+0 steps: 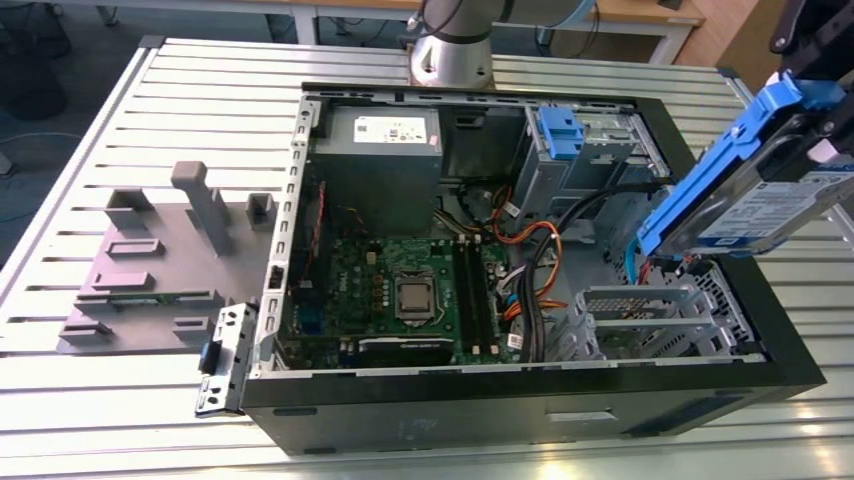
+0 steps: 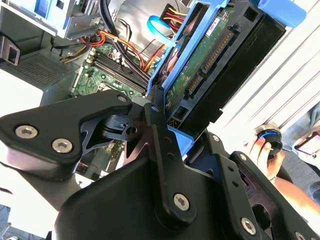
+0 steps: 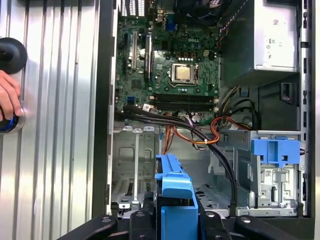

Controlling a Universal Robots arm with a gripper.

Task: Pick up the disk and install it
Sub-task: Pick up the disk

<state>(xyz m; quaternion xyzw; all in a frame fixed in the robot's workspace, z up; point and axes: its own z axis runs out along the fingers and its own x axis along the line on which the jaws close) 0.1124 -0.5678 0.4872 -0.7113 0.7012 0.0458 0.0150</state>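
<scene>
The disk [image 1: 754, 205], a silver drive with a white-and-blue label in a blue plastic carrier, hangs tilted in the air over the open computer case's edge at the exterior view's right. My gripper [image 2: 167, 127] is shut on it, its black fingers [image 2: 160, 145] clamping the carrier's end. The second wrist view shows the disk's green circuit side and connectors [image 2: 207, 60]. In the first wrist view the carrier's blue edge [image 3: 174, 192] sticks out between the gripper's black arms, above the case's empty metal bay [image 3: 135, 170].
The open computer case [image 1: 534, 395] lies on a slatted metal table [image 1: 200, 100]. Inside are the motherboard [image 1: 400, 290], a grey power supply [image 1: 380, 150], cables [image 1: 527, 260] and a blue bracket [image 1: 561, 130] on the drive bay. A grey fixture [image 1: 160, 260] stands beside it. A person's hand [image 3: 7, 100] rests nearby.
</scene>
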